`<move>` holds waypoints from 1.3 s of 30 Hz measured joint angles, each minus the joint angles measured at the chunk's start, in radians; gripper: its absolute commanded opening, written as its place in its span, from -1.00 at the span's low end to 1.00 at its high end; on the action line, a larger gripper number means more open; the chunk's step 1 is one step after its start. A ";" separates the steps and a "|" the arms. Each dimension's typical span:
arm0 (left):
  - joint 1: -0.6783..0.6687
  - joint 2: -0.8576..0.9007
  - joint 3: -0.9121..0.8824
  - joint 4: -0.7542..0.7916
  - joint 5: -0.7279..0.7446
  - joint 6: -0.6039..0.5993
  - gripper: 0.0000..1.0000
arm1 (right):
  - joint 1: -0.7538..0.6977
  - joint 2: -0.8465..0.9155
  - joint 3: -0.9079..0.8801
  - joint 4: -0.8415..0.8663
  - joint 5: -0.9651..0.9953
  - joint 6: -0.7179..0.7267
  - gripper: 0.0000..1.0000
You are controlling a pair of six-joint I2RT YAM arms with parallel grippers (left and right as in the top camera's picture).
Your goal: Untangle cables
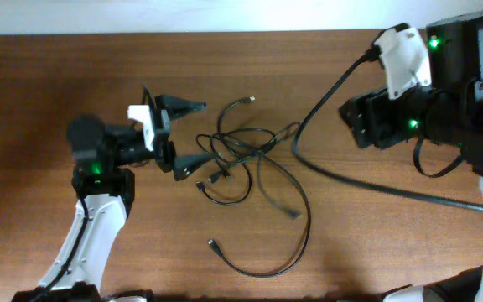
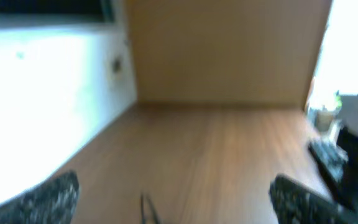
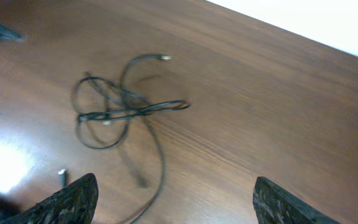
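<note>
The cables (image 1: 243, 151) are thin black cords lying in a loose tangle at the middle of the wooden table. One plug end (image 1: 250, 99) points to the far side, and another (image 1: 211, 244) lies at the end of a long loop near the front. My left gripper (image 1: 201, 132) is open and empty just left of the tangle, its fingers well above it. In the blurred left wrist view, a thin cord (image 2: 146, 208) shows between the open fingers (image 2: 176, 199). My right gripper (image 3: 176, 202) is open and empty, apart from the tangle (image 3: 120, 106), at the far right (image 1: 359, 122).
A thicker black wire (image 1: 334, 176) runs from the right arm across the table to the right edge. The brown wooden table (image 1: 74, 59) has a pale border at the far edge. The left arm's base (image 1: 90, 226) stands at the front left.
</note>
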 measured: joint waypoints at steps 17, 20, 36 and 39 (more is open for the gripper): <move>0.012 0.003 0.006 -0.698 -1.027 0.040 0.98 | 0.200 0.281 -0.430 0.504 0.059 -0.216 0.43; -0.050 0.003 0.006 -0.709 -1.157 0.091 0.98 | 0.200 0.369 -0.431 0.467 0.058 -0.262 0.45; -0.051 0.003 0.006 -0.735 -1.214 0.105 0.98 | 0.200 0.533 -0.431 0.475 0.013 -0.340 -0.60; -0.051 0.003 0.006 -0.735 -1.215 0.105 0.98 | 0.200 0.533 -0.430 0.487 0.013 -0.315 -0.92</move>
